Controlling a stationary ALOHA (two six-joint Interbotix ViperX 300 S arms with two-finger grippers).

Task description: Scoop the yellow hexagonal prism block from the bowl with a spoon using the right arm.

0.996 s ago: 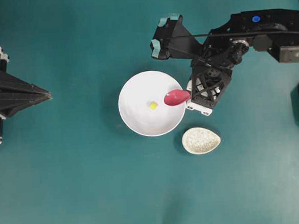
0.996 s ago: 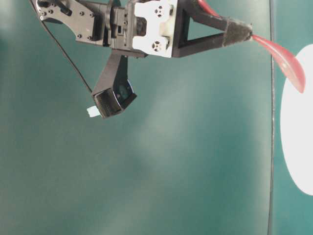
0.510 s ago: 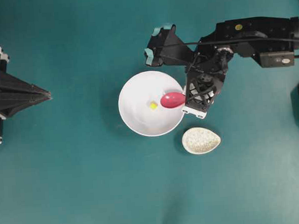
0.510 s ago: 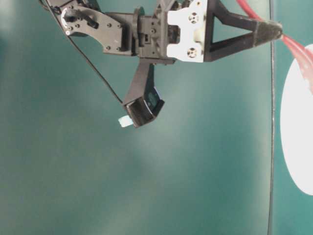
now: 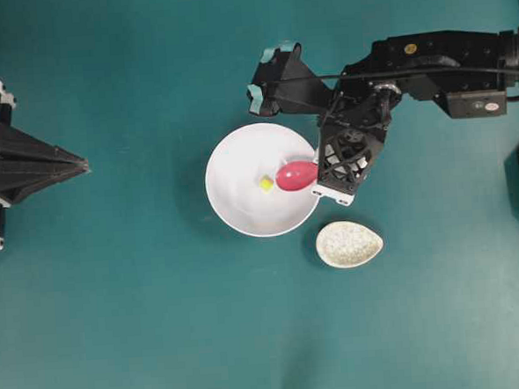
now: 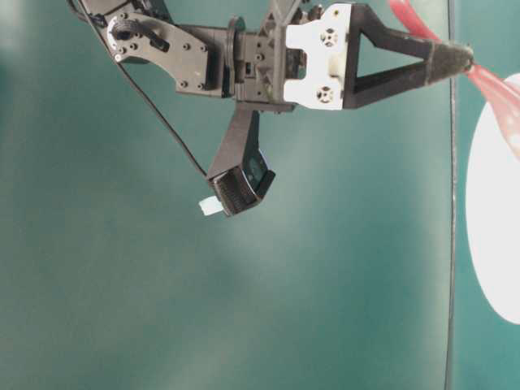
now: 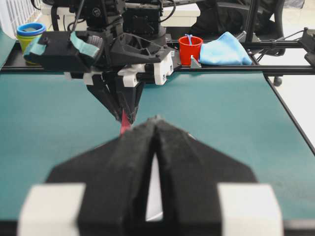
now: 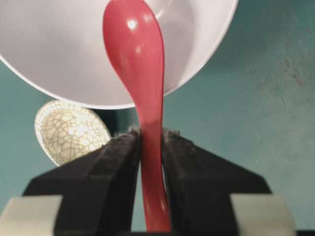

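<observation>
Surface [image 5: 144, 325]: teal, carries everything below; the left wrist view alone shows its far edge, with a red cup [image 7: 190, 49] and a blue cloth [image 7: 224, 49] on the rail behind.

Right arm [image 5: 427, 56]: black, reaches in from the right of the overhead view. The table-level view alone shows its side profile and the wrist camera hanging beneath.

Left hand [image 5: 80, 164]: parked at the left edge, well apart from the dishes. Its wrist view shows the two black fingers [image 7: 135, 162] pressed tip to tip, holding nothing.

Bowl [image 5: 234, 205]: white, round, centre of the overhead view. The table-level view catches only a white sliver at its right edge.

Right hand [image 8: 150, 137]: fingers clamped on the spoon handle, seen plainly in the right wrist and table-level views; overhead it sits at the bowl's right rim.

Rest [image 5: 349, 244]: small speckled oval dish, just beside the bowl at lower right; crackle glaze visible in the right wrist view.

Spoon [image 5: 296, 175]: pink-red, scoop over the bowl's right half.

Block [image 5: 266, 183]: tiny, yellow, inside the bowl, just left of the scoop tip; whether they touch cannot be told. Seen overhead only.
</observation>
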